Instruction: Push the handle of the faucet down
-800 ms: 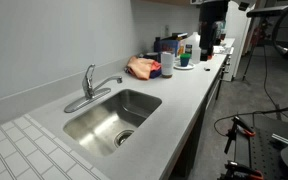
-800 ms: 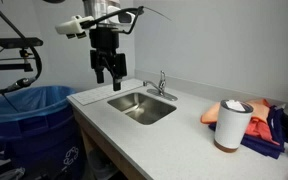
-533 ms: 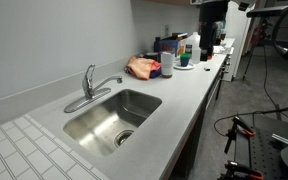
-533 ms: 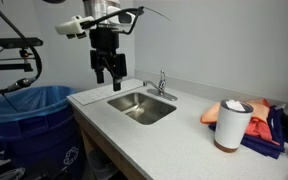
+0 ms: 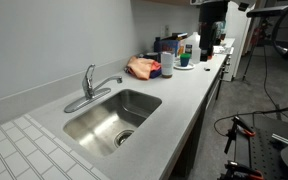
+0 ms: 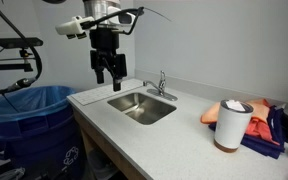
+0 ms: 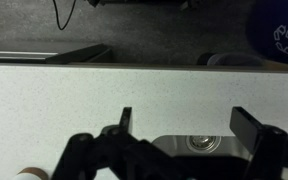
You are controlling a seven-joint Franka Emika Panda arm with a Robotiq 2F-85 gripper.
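The faucet is a small chrome tap at the back rim of the steel sink. Its short handle stands up from the body, and the thin spout reaches out over the basin. The faucet also shows in an exterior view, with its handle upright. My gripper is open and empty, hanging above the counter at the sink's end, apart from the faucet. In the wrist view my gripper has its fingers spread over the counter edge, with the sink drain below. The faucet is out of the wrist view.
A blue-lined trash bin stands beside the counter end under the arm. A white cup and coloured cloths sit further along the counter. An orange cloth, bottles and containers crowd the far end. White tiles lie by the sink.
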